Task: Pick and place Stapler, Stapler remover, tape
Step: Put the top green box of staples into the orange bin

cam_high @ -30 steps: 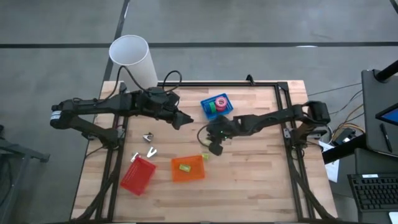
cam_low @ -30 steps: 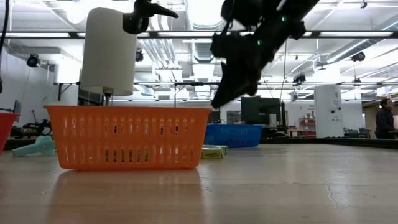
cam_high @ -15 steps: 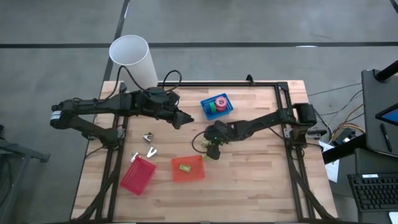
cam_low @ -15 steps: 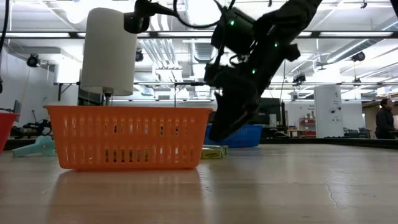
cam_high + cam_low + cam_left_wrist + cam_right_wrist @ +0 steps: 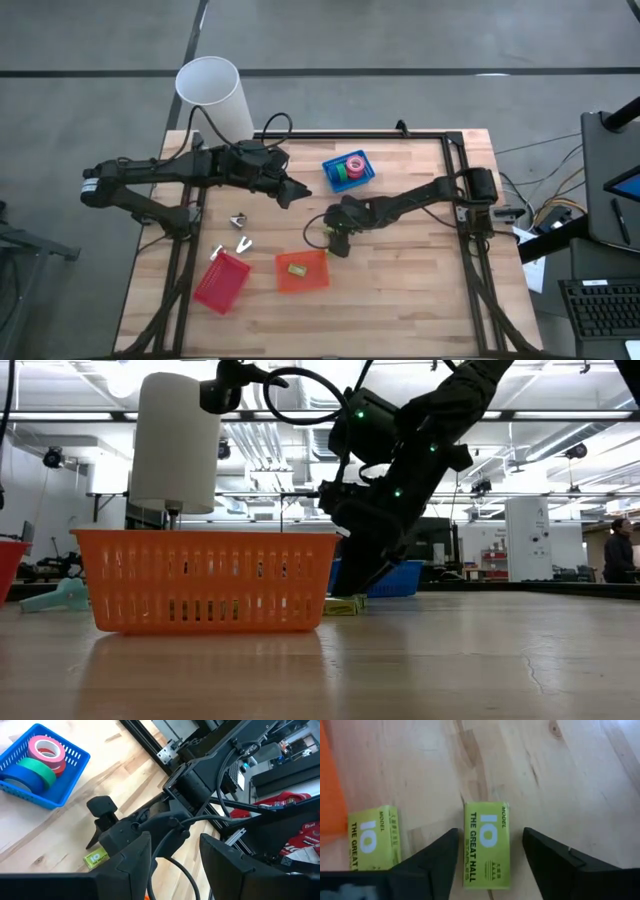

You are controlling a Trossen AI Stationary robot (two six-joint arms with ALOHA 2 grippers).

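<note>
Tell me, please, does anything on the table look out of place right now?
Nothing looks spilled or damaged. Two yellow-green staple boxes lie loose on the wood beside the orange bin, one between the open right gripper's fingers; a third box sits inside that bin.

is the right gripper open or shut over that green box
Open: the right gripper has its fingers spread either side of the green box, touching neither.

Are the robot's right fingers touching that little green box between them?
Apart. The right wrist view shows bare wood on both sides between the box and the open right gripper's fingers.
</note>
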